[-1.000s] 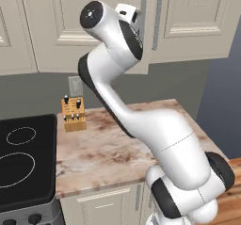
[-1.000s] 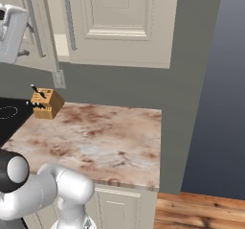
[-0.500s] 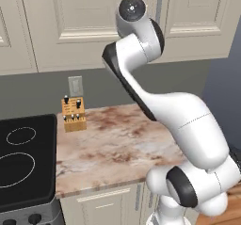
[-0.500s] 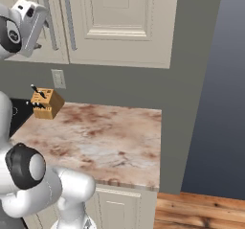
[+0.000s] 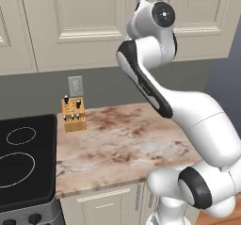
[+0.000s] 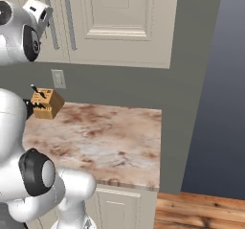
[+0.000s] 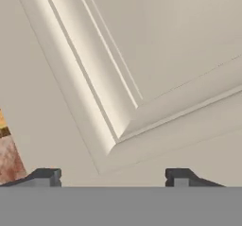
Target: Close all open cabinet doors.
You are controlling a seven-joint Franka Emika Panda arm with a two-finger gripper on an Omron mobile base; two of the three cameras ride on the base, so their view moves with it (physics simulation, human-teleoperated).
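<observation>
The end effector [image 7: 113,177] was raised close in front of the cabinet doors [image 5: 80,21], its two dark fingertips [image 7: 45,175] standing apart with nothing between them. In the hand view a tilted cream-beige door face showed a raised rectangular panel with stepped moulding meeting at a corner. The doors hung on the wall above the table [image 5: 127,144], tall and pale, each with a framed centre panel; they appeared to sit flush with one another. Long vertical grey bar handles [image 6: 69,19] ran side by side where two doors met, just beside the white hand in the right base view. Below, a wooden knife block [image 5: 74,114] stood on the marbled brown table against the grey wall, under a wall outlet [image 5: 75,85], with a black cooktop [image 5: 23,163] alongside.
</observation>
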